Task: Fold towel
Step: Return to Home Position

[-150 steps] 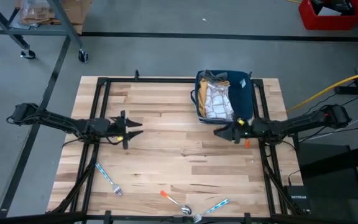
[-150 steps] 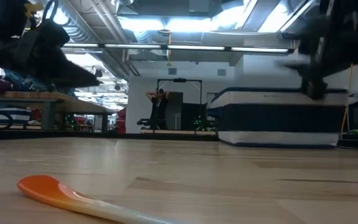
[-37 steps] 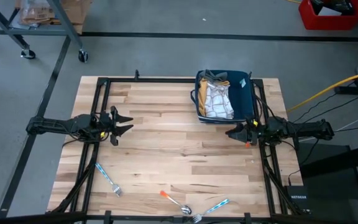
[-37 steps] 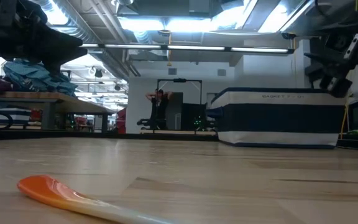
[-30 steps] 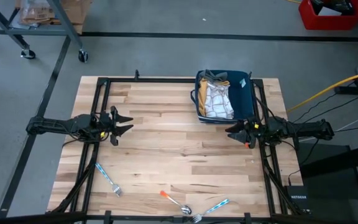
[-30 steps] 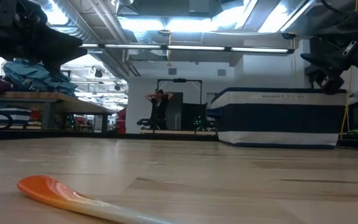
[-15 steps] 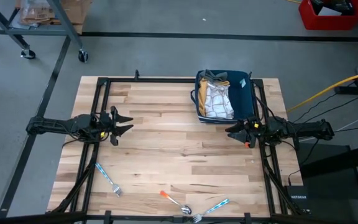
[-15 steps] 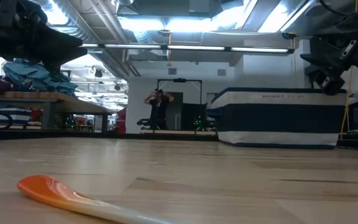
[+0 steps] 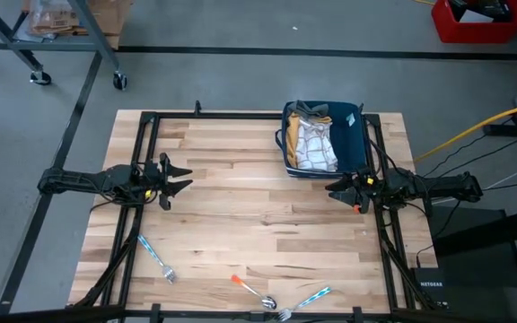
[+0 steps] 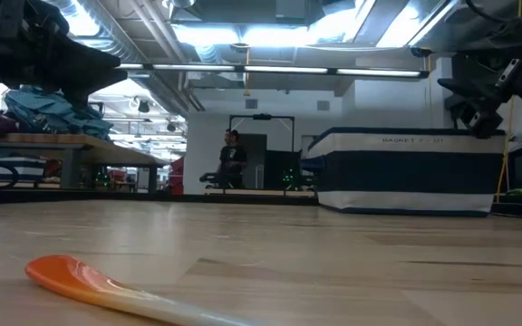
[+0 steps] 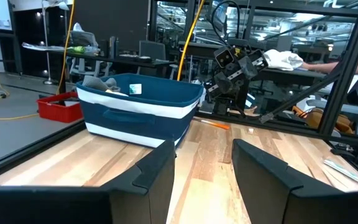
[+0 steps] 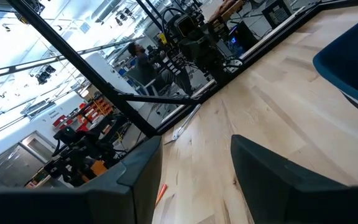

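Note:
A white checked towel (image 9: 313,145) lies crumpled inside a dark blue basket (image 9: 357,135) with a white stripe at the table's far right, beside other cloths; the basket (image 11: 138,115) also shows in the left wrist view. My left gripper (image 9: 179,178) hovers open over the table's left side, pointing right. My right gripper (image 9: 334,189) hovers open just near of the basket's near edge, pointing left. Neither touches anything.
Cutlery lies along the near edge: a blue-handled fork (image 9: 157,258), an orange-handled spoon (image 9: 252,291) and another blue-handled fork (image 9: 304,303). The spoon's orange handle (image 10: 89,279) fills the low view's foreground. Bare wood spans the table's middle (image 9: 249,197). A person (image 10: 233,156) stands far behind.
Both arms have kept still over the last second. Only the person in the far background has lowered raised arms.

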